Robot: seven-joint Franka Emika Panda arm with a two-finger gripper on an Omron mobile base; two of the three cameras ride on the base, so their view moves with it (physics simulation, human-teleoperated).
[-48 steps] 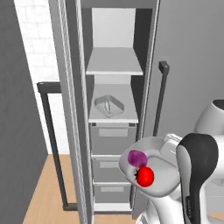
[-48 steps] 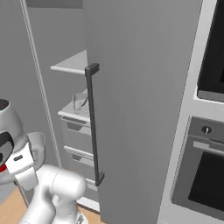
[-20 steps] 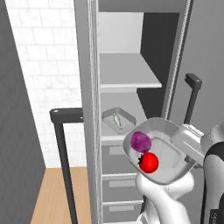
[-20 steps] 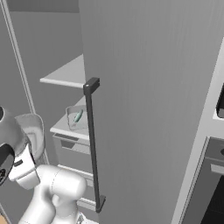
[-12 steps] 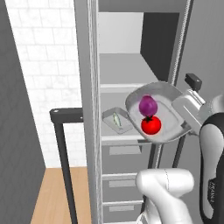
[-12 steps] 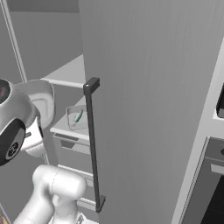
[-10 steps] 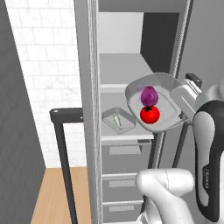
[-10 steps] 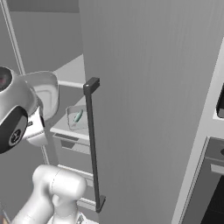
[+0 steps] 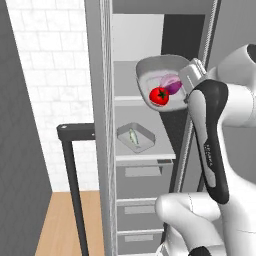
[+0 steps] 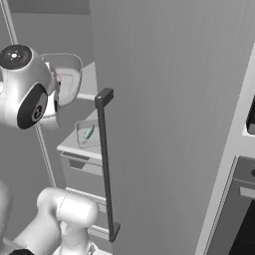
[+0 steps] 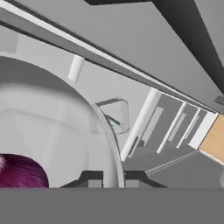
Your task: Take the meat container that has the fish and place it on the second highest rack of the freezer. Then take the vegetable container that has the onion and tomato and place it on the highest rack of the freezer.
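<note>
I have the vegetable container, tomato and onion inside, upper centre of the left base view, level with the highest rack. My gripper is clamped on its rim. I judge the next move is pushing inward, then lowering. The hand view shows the grip; the right base view shows the fish tray shelved below.

Upper right of centre, a tilted bowl holds a tomato and an onion, raised against the freezer's top shelf. Below, mid-frame, a fish lies in its tray.
</note>
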